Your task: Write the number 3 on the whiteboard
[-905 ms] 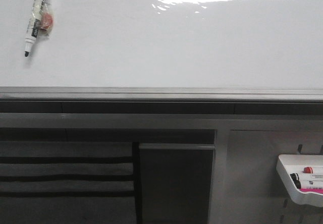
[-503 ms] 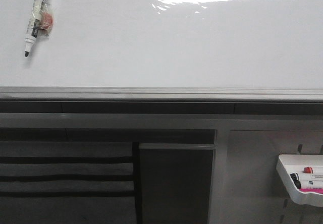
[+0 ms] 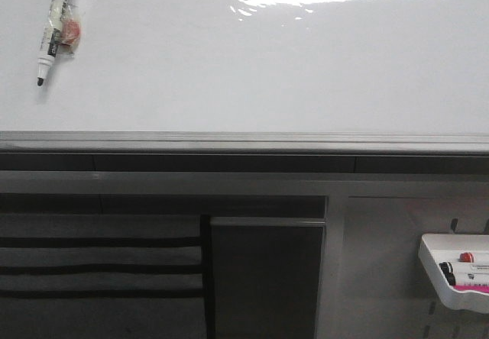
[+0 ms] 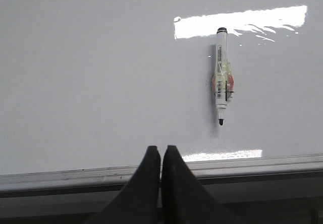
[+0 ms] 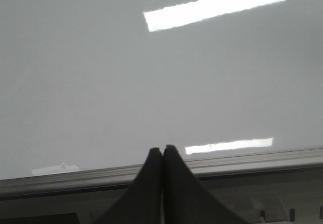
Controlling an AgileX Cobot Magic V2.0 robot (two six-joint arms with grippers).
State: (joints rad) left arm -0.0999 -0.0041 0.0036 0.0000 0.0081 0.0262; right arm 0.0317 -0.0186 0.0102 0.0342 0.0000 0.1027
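Observation:
The whiteboard [image 3: 252, 72] fills the upper part of the front view, glossy white with a grey metal lower edge and a bright light reflection. No number 3 shows on it. A white marker [image 3: 53, 30] with a black tip pointing down is stuck on the board at the upper left; it also shows in the left wrist view [image 4: 221, 77]. My left gripper [image 4: 161, 149] is shut and empty, below the board's lower edge and apart from the marker. My right gripper [image 5: 162, 149] is shut and empty near the board's lower edge [image 5: 227, 158]. Neither gripper shows in the front view.
A small white plastic marker tray [image 3: 439, 278] with red, black and pink markers hangs at the lower right. Below the board are a grey rail [image 3: 244, 142], dark slats [image 3: 99, 266] at the left and a dark panel [image 3: 267, 278].

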